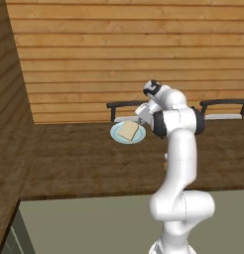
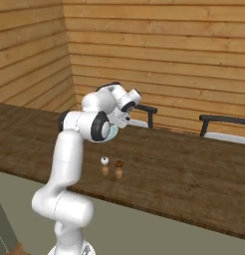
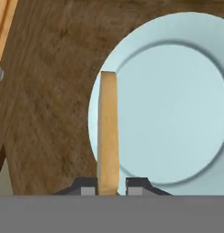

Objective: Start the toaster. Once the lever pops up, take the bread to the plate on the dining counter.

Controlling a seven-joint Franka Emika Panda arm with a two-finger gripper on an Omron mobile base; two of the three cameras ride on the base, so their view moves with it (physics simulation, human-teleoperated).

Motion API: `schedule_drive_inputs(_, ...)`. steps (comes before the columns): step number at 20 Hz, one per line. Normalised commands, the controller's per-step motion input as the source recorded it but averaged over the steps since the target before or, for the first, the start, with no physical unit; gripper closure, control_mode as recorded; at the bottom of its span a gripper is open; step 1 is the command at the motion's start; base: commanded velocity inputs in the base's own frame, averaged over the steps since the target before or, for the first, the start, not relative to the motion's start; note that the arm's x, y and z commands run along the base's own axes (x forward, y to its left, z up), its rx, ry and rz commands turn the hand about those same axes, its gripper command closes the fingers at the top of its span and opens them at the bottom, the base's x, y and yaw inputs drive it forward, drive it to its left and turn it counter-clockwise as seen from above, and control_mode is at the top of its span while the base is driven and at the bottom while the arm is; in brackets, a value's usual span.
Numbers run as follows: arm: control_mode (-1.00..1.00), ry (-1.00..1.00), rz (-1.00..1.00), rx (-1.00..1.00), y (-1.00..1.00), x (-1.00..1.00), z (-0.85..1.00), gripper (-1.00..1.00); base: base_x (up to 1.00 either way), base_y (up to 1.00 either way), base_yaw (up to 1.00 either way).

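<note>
My gripper (image 3: 108, 187) is slightly open around the bread (image 3: 108, 136), a thin tan slice seen edge-on between the two fingertips (image 3: 89, 187). The bread (image 1: 129, 130) hangs just above the pale-blue plate (image 1: 114, 133), over its left part in the hand view. The plate (image 3: 177, 118) lies on the dark wood dining counter (image 1: 69, 158). In the left base view the gripper (image 1: 139, 120) sits at the end of the bent white arm, right above the plate. In the right base view the arm hides most of the plate (image 2: 113, 132). The toaster is out of view.
Salt and pepper shakers (image 2: 105, 165) (image 2: 119, 169) stand on the counter (image 2: 184, 174) near the arm. Black-backed chairs (image 1: 125, 105) (image 2: 225, 119) line the counter's far side. A wood-plank wall rises behind them.
</note>
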Motion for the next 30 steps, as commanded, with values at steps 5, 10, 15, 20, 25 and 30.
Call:
schedule_drive_inputs(5,-1.0,0.05,0.0,-0.01,0.0,0.0,-0.21,-1.0,0.0,0.0,0.0)
schedule_drive_inputs(10,-1.0,0.04,0.0,-0.02,-0.03,0.0,-0.09,-1.0,0.0,0.0,0.0)
schedule_drive_inputs(15,-1.0,0.0,0.0,-0.04,-0.2,0.0,0.0,-1.0,0.0,0.0,0.0)
schedule_drive_inputs(20,-1.0,0.0,0.0,-0.06,-0.29,0.03,0.0,-1.0,0.0,0.0,0.0)
schedule_drive_inputs(25,-1.0,-0.01,0.0,-0.15,0.01,-0.05,0.15,-1.0,0.0,0.0,0.0)
schedule_drive_inputs(30,-1.0,-0.17,-0.28,-0.25,0.28,-0.96,0.27,-1.0,0.0,0.0,0.0)
